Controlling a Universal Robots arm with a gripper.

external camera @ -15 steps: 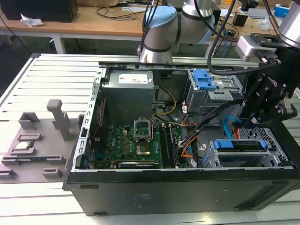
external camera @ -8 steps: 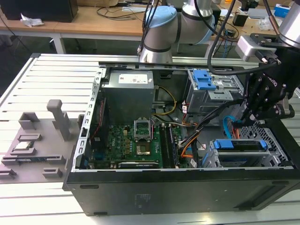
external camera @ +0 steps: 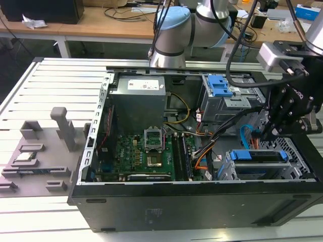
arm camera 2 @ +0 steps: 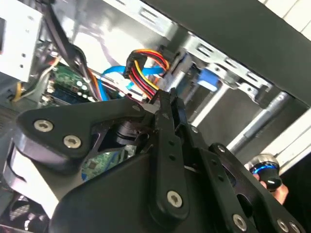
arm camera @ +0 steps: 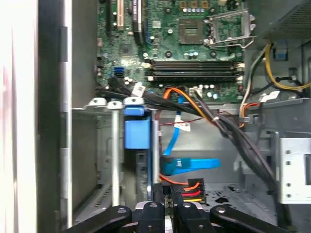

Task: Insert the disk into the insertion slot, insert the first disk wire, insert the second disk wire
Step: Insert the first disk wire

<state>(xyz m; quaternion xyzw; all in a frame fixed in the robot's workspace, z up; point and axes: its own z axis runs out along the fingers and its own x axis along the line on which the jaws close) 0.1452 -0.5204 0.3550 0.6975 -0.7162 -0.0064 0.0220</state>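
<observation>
At the far left of the exterior view, grey plastic fixtures [external camera: 60,128] standing on a slatted metal tabletop [external camera: 50,80]. Across the middle, an open computer case [external camera: 176,206], with a grey power supply [external camera: 139,101] toward the upper centre and a green circuit board [external camera: 144,156] below it. Right of those, a taller grey cage [external camera: 222,101] topped with blue tabs. Toward the lower right of that view, the hard drive [external camera: 257,155] in its blue frame, seated flat inside the low drive cage [external camera: 229,171]. Seen end-on in the first wrist view, the hard drive [arm camera: 136,133] sitting between the metal walls of the drive cage [arm camera: 97,145]. Just above the cage in the exterior view, the black end effector [external camera: 263,135], reaching down into the case beside the looping light blue flat cable [external camera: 246,133]. In the second wrist view, the end effector [arm camera 2: 167,97] pressed nearly together, pinching the orange, red and yellow wire bundle [arm camera 2: 146,63] at its plug end. In the first wrist view, the same pinch by the end effector [arm camera: 165,194], with the wire bundle [arm camera: 192,187] just beside the drive's end and the light blue flat cable [arm camera: 189,165] lying close by; cannot tell whether either plug is seated.
</observation>
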